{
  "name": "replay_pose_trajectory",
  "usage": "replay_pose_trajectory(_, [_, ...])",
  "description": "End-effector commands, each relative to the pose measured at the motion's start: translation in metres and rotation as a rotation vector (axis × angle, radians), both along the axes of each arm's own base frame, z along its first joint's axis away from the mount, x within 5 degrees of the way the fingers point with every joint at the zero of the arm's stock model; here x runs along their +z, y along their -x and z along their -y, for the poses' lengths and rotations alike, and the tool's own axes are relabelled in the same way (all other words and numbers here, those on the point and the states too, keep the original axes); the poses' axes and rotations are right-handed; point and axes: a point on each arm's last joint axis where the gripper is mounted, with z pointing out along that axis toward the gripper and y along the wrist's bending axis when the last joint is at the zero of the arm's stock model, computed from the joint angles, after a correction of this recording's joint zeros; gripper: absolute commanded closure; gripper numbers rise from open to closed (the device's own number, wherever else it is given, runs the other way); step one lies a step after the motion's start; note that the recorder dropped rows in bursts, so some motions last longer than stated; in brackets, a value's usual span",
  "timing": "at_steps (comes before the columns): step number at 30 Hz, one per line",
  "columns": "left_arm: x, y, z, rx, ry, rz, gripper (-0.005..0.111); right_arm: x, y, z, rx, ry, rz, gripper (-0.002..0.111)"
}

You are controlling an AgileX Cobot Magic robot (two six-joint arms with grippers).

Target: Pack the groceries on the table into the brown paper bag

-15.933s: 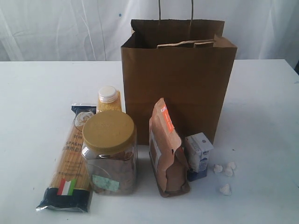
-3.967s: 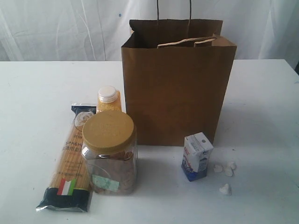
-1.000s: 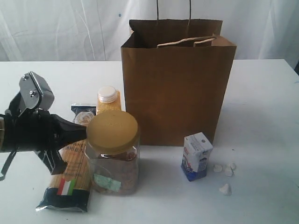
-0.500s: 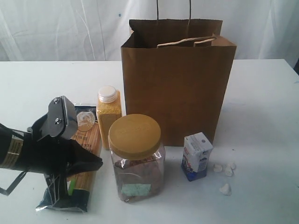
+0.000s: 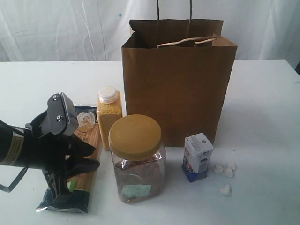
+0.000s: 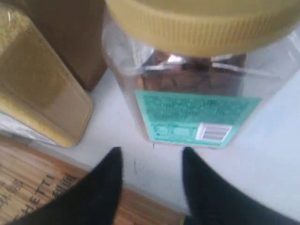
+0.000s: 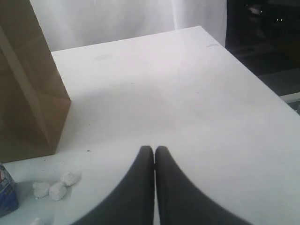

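The gold-lidded clear jar (image 5: 137,159) stands upright on the white table (image 5: 262,108), in front of the tall brown paper bag (image 5: 178,79). My left gripper (image 5: 92,157) hovers open just left of the jar, over the spaghetti packet (image 5: 80,185); nothing sits between its fingers. In the left wrist view, this gripper (image 6: 151,152) points at the jar's green label (image 6: 197,117). The yellow-grain bottle (image 5: 109,116) stands behind, and the white-blue carton (image 5: 197,156) stands to the right. My right gripper (image 7: 153,149) is shut and empty over bare table. The brown pouch is out of view.
A few small white lumps (image 5: 226,176) lie on the table right of the carton. A white curtain (image 5: 61,28) hangs behind the table. The table's right edge (image 7: 262,79) drops off to a dark area.
The jar has slid right, away from the spaghetti packet, uncovering the bottle. My left gripper came down over the packet and now stands open a little left of the jar.
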Motion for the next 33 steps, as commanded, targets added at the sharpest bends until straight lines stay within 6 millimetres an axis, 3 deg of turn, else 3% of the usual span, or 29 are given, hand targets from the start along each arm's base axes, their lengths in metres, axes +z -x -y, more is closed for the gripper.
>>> replay_pose_trajectory(1, [-0.007,0.002,-0.007,0.051,-0.069,0.012,0.004,0.0,0.0,0.0,-0.004,0.015,0.003,0.108])
replay_pose_trajectory(13, [0.0,0.007,0.003,0.026,0.079,-0.06,0.002,0.0,0.0,0.0,-0.004,0.014,0.003,0.108])
replay_pose_trajectory(19, [0.006,0.013,0.01,-0.077,0.159,-0.04,0.002,0.0,0.0,0.0,-0.008,-0.004,0.004,0.108])
replay_pose_trajectory(33, [-0.018,0.001,0.015,-0.074,0.173,-0.063,0.002,0.0,0.0,0.0,-0.009,-0.006,0.004,0.108])
